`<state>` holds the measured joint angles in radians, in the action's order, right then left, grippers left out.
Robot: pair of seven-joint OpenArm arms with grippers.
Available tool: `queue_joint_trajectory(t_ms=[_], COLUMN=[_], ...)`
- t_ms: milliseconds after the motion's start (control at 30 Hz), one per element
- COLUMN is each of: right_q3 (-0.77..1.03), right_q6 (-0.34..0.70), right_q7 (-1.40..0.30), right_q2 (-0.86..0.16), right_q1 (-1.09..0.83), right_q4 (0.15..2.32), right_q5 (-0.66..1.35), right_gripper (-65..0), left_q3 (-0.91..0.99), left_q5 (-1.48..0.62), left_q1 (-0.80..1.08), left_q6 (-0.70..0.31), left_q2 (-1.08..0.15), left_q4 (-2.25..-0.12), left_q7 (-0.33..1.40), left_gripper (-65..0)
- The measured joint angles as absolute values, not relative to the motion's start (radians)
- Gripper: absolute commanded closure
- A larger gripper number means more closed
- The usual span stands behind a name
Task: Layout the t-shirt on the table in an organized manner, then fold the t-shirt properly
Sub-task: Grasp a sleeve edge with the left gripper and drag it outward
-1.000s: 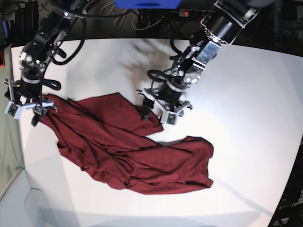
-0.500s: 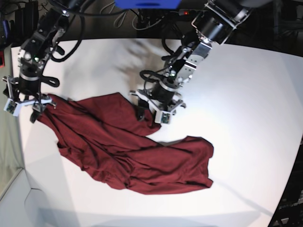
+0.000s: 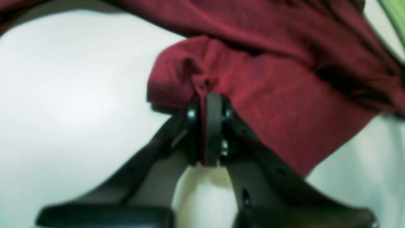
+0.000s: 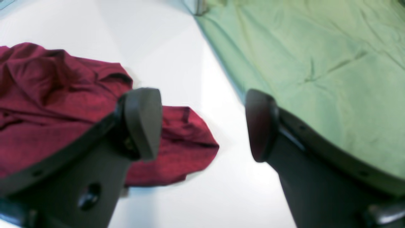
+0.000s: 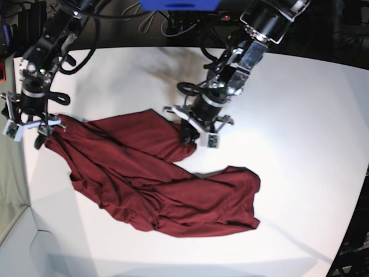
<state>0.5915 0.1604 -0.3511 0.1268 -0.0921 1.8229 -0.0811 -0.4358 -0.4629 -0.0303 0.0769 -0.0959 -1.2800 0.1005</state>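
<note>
While right fingers (image 4: 202, 126) gape, left fingers (image 3: 210, 126) pinch t-shirt (image 5: 155, 179) edge

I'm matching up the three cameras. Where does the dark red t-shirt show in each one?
Base: the t-shirt sprawls crumpled from centre to lower left.
Left wrist: it fills the top and right, its edge pinched in the left tool.
Right wrist: it lies at left, behind one finger of the open right tool.
Shared landmark: the white table.
</note>
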Motion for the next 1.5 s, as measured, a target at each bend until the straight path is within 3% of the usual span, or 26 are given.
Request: queue_joint_trajectory(t_ms=[267,533,667,933,1167,1233,1500], right_q3=[0.591,0.565,0.567,0.569,0.569,0.569,0.569], right_q6=[0.161,0.16,0.16,0.161,0.161,0.16,0.161], right_q7=[-0.352,-0.352,-0.354,-0.352,-0.351,-0.351,-0.353], right_q2=[0.128,0.128,0.128,0.128,0.128,0.128,0.132], right_q1=[-0.091,-0.088,-0.087,-0.086,-0.087,-0.09,-0.096], right_q4=[1.823,1.823,1.823,1.821,1.821,1.821,1.821], right_q5=[-0.081,-0.081,-0.081,-0.081,-0.081,-0.081,-0.081], right_gripper=[-41.7,-41.7,-41.7,-41.7,-41.7,-41.7,-41.7], left_q3=[-0.291,-0.295,-0.253,0.055,0.101,0.104,0.159], left_q5=[-0.461,-0.455,-0.454,-0.457,-0.462,-0.461,-0.456], left_q1=[0.049,0.055,0.111,0.222,0.304,0.328,0.398], left_q6=[0.082,0.078,0.075,0.072,0.065,0.064,0.064], left_q2=[-0.231,-0.412,-0.482,-0.485,-0.466,-0.466,-0.435], left_q4=[-1.594,-1.759,-1.831,-1.95,-1.941,-1.937,-1.932], left_q7=[0.089,0.359,0.396,0.381,0.391,0.393,0.39], left_gripper=[-0.2,-0.2,-0.2,-0.4,-1.2,-6.0,-38.3])
